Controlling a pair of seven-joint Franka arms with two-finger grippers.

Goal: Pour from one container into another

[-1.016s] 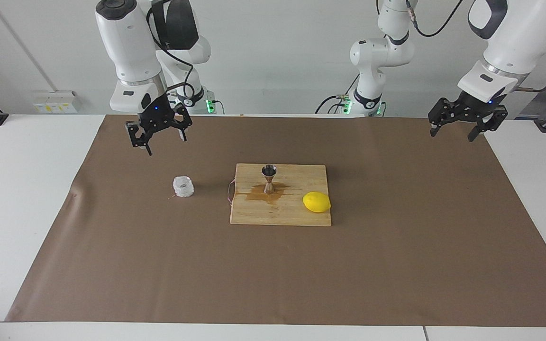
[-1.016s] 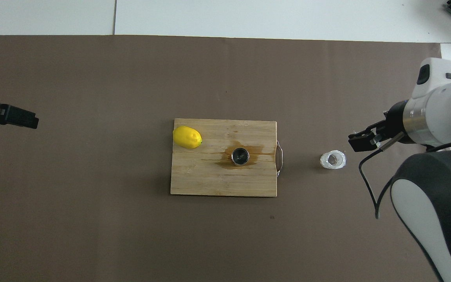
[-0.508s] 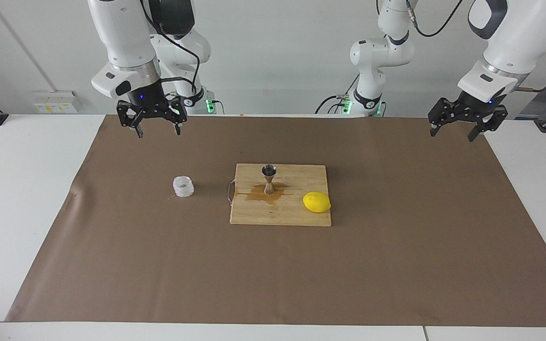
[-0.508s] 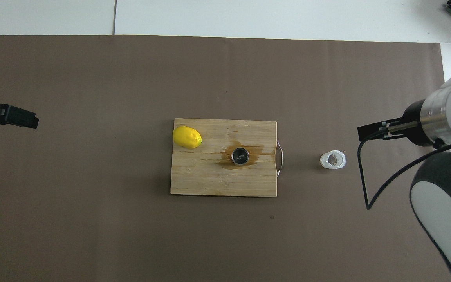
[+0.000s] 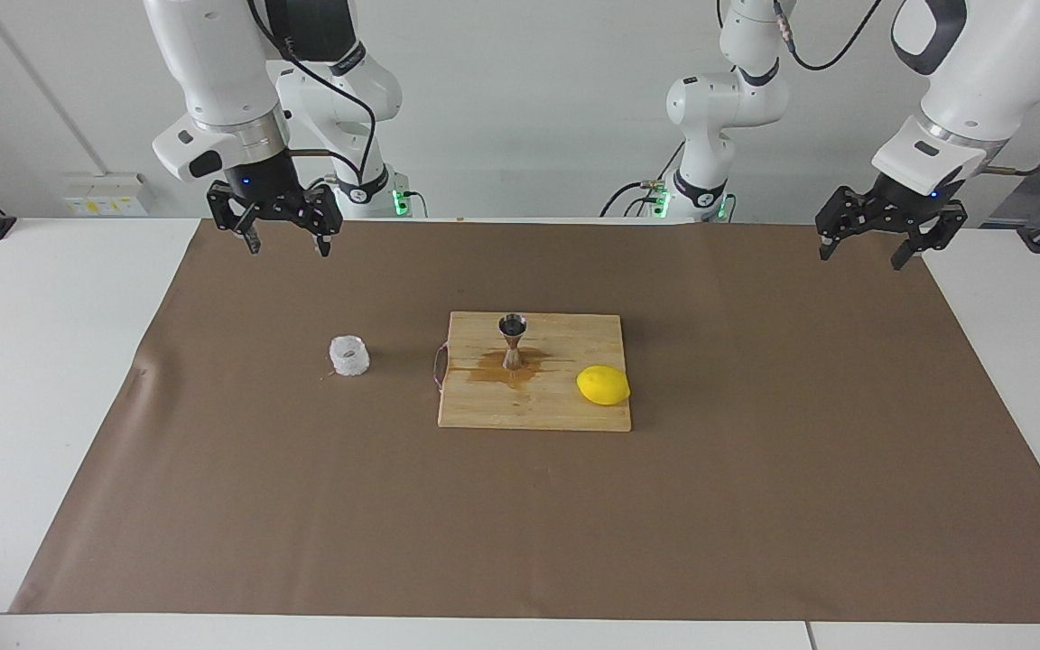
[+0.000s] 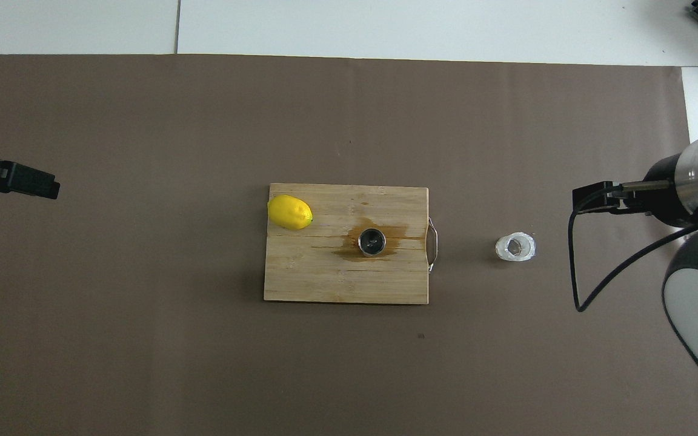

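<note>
Cup [image 5: 349,356] upright — beside board [image 5: 565,411] (jigger [image 5: 512,339] aboard)

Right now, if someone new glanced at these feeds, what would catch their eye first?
Probably the yellow lemon on the wooden cutting board mid-table, beside the steel jigger standing upright in a brown wet stain. Next, the small white textured cup alone on the brown mat toward the right arm's end. Both end effectors hang open and empty: right end effector, left end effector.
</note>
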